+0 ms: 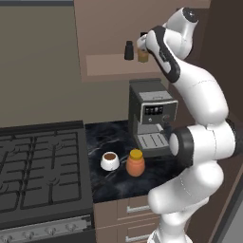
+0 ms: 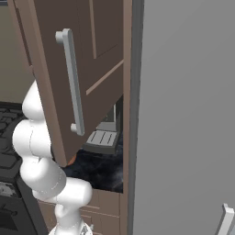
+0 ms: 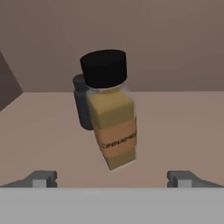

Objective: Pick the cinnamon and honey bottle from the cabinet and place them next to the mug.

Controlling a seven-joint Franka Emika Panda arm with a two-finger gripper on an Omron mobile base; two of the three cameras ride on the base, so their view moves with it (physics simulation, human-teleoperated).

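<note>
Dark fingertips of the gripper [image 3: 112, 179] stand spread wide and empty at the bottom of the hand view, one to each side. Straight ahead between them (centred, not yet touched) stands the cinnamon [image 3: 111, 113], its long axis upright with a slight tilt, black cap on top, on the cabinet [image 1: 109, 64] shelf. Just behind it hides a shorter black bottle [image 3: 82, 103]. Below on the counter, the honey bottle [image 1: 135, 163] already sits beside the mug [image 1: 109, 161].
</note>
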